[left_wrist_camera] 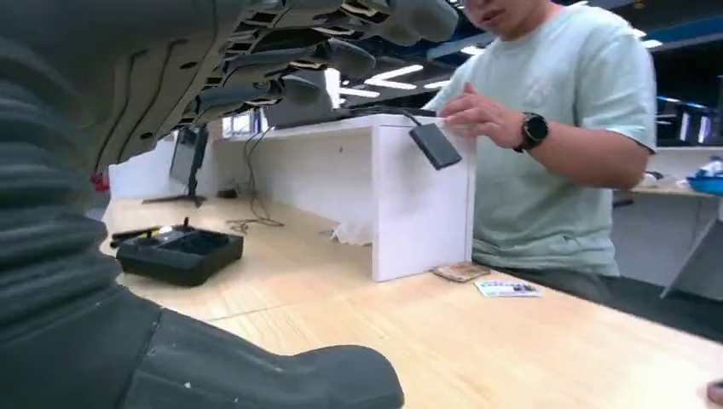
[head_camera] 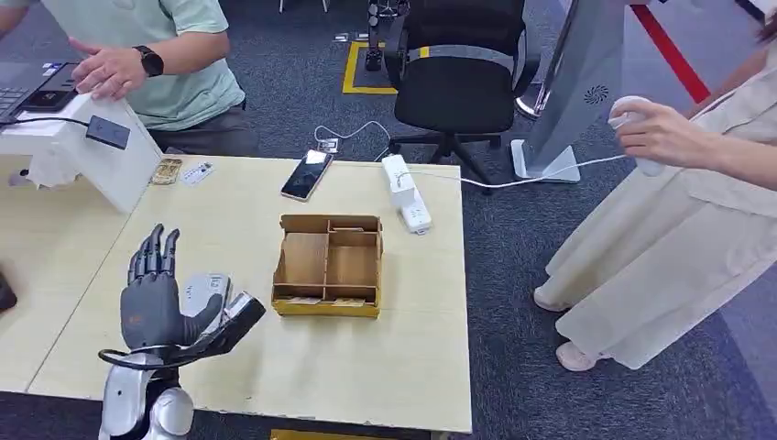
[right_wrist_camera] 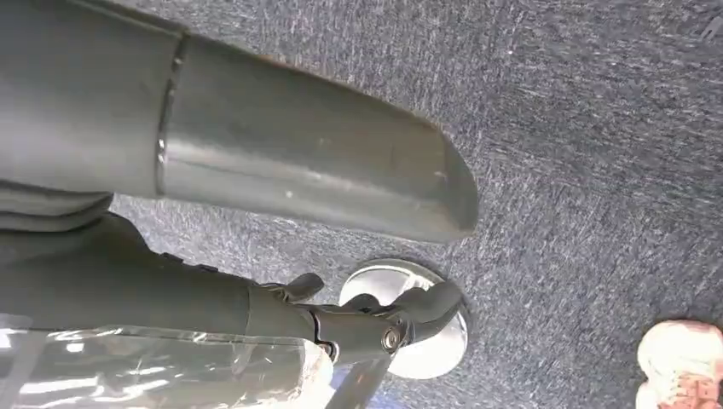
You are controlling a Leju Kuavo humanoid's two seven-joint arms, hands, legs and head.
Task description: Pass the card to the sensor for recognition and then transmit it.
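Judged from how things lie, the task is at its opening step: no card has been picked up. The left robot hand (head_camera: pixel 158 295) hovers above the table (head_camera: pixel 385 367), fingers spread wide and holding nothing, well short of the white stand (head_camera: pixel 101 170). On that stand's front face hangs the dark sensor (head_camera: pixel 108 132), which a seated person reaches past. Just beside the stand's foot, on the side away from the person's laptop, lies the card (head_camera: pixel 197 173). Farther from the stand sits a cardboard tray (head_camera: pixel 328 264). The next move calls for reaching toward the stand's foot and pinching the flat card. The right robot hand (right_wrist_camera: pixel 281 162) hangs over carpet; it grips nothing.
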